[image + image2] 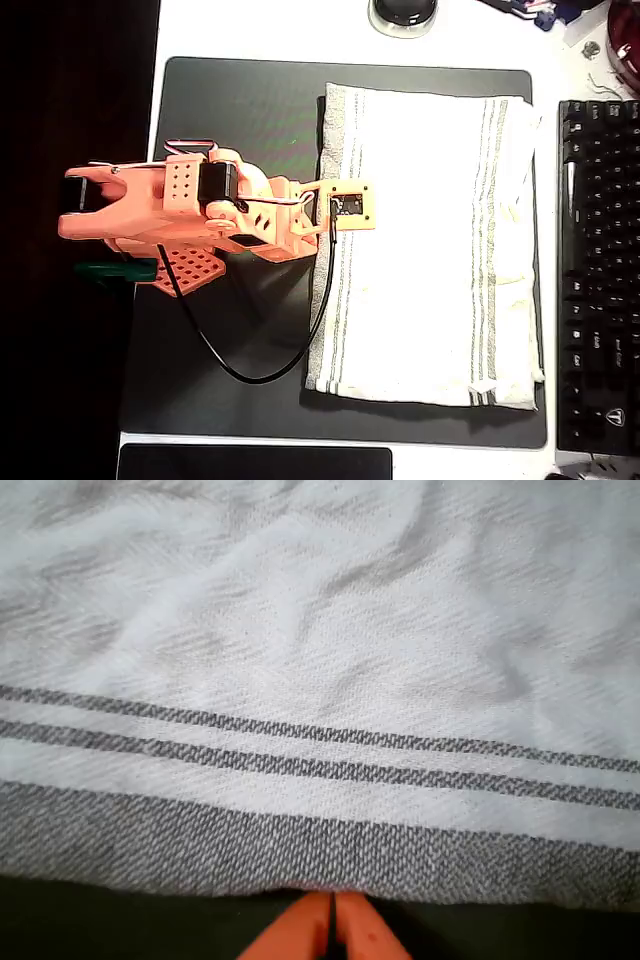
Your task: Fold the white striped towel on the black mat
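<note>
Towel: white striped towel (430,245) lay flat on the black mat (240,120), right of the arm in the overhead view, a keyboard (597,270) beyond it.
Handling: judged soft, light, limp; likely to sag and wrinkle; best pinched at the grey-striped hem (300,850).
Arm: orange, stretched low across the mat, wrist camera over the towel's left edge.
Jaws: gripper (331,925) tips pressed together at the hem, holding no cloth visibly.

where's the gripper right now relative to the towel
In the wrist view the gripper sits at the white striped towel's grey-banded edge, fingers together; overhead, that is the towel's left edge on the black mat.
</note>
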Robot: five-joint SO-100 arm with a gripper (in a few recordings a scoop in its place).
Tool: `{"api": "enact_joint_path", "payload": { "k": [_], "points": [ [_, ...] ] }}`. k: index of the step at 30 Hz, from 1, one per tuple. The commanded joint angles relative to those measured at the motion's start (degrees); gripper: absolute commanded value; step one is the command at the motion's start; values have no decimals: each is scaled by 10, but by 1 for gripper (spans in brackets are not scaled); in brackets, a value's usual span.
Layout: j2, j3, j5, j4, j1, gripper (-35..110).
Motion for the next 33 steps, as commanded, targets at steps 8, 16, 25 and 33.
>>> {"api": "enact_joint_path", "payload": {
  "k": [8, 16, 25, 33],
  "points": [
    [14, 13, -5, 11, -8, 0],
    [14, 13, -5, 11, -6, 0],
    [14, 13, -5, 11, -8, 0],
    [14, 13, -5, 11, -12, 0]
  ]
}}
